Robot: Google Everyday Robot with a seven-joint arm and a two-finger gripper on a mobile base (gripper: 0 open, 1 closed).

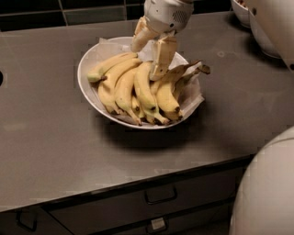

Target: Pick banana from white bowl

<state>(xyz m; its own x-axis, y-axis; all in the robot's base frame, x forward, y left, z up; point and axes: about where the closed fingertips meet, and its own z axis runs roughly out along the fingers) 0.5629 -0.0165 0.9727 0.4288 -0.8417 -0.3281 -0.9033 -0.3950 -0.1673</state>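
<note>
The wide white bowl (90, 87), lined with crumpled white paper, sits on the grey counter and holds several yellow bananas. A long, plump, curved banana (143, 92) with a dark tip lies in the middle of the pile. Its upper end runs under my gripper. My gripper (146, 62) hangs over the back of the bowl with its two tan fingers apart. The right finger (161, 57) comes down onto the bananas' stem ends; the left finger (139, 37) is over the paper. Nothing is held between them.
Brown stems (195, 69) stick out at the bowl's right rim. Another white bowl (241, 9) stands at the back right. The robot's white body (266, 183) fills the lower right. Drawers (161, 195) lie below the counter's front edge.
</note>
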